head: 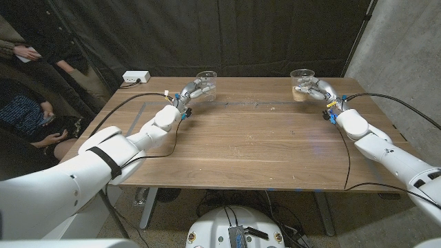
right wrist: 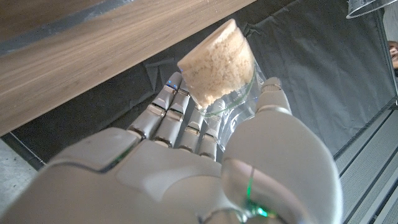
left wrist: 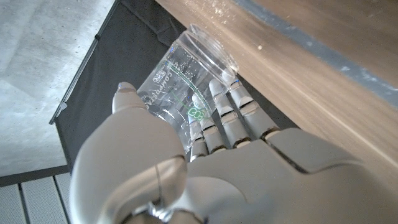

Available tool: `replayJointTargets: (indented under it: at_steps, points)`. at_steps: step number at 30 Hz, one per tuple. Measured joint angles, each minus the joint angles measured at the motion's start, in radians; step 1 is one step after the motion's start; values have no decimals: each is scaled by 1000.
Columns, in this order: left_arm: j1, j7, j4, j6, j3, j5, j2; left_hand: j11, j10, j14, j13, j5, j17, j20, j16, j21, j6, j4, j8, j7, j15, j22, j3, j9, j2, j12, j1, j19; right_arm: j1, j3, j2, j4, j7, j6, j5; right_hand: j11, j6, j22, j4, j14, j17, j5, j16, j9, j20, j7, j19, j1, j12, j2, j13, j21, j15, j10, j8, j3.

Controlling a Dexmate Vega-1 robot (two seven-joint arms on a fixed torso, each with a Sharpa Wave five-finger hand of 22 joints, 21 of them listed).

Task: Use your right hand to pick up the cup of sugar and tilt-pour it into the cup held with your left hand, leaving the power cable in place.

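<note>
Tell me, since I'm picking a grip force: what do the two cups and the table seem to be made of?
Both cups look like thin clear plastic. The left hand's empty cup is see-through, glossy, with printed lettering. The sugar cup shows pale grains through its wall. The table looks like wood or wood veneer, matte, with visible grain.

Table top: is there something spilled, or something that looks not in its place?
A few pale specks lie scattered on the table near its far edge, between the empty cup and the cup of sugar; they may be spilled sugar, too small to tell. Otherwise nothing stands out: both cups stand upright, each held by a hand.
</note>
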Motion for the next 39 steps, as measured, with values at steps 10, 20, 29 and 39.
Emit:
replayJointTargets:
  at_steps: [10,20,29,39]
  points:
    - [5,-66,0,-66,-62,-24,-7,-3,3,11,2,-15,0,0,0,0,3,-2,0,-4,0,0,-2,1,0,6,0,0,-79,57,-27,-182,-28,-110,39,0,4,0,0,5,2,0,0,1,0,4,0,-2,0,4,-1,0,-5,0,0,0]
    - [24,-125,-31,-102,-111,-45,1,-3,3,11,6,-31,5,-4,-8,0,3,-3,7,-4,0,0,-3,5,7,8,-7,-4,-136,97,-40,-314,-42,-204,73,4,4,0,0,15,5,-1,0,1,4,4,4,-4,0,6,-4,0,-4,11,-1,0]
    - [96,-158,-206,-27,-148,-58,67,-1,-6,11,11,-44,9,5,-18,-5,1,-3,7,-1,0,0,-3,9,6,8,-7,-13,-179,128,-46,-413,-46,-272,102,1,7,0,0,25,6,-7,0,-3,-2,8,9,-2,2,8,-10,0,-4,27,-3,0]
    - [158,-173,-405,99,-173,-62,125,4,-11,11,11,-54,14,4,-22,-9,-2,-3,6,2,0,3,-3,9,15,15,2,-22,-206,149,-45,-462,-46,-307,127,0,9,0,-4,39,9,-8,0,-3,2,5,12,-1,2,9,-12,0,-7,39,-4,4]
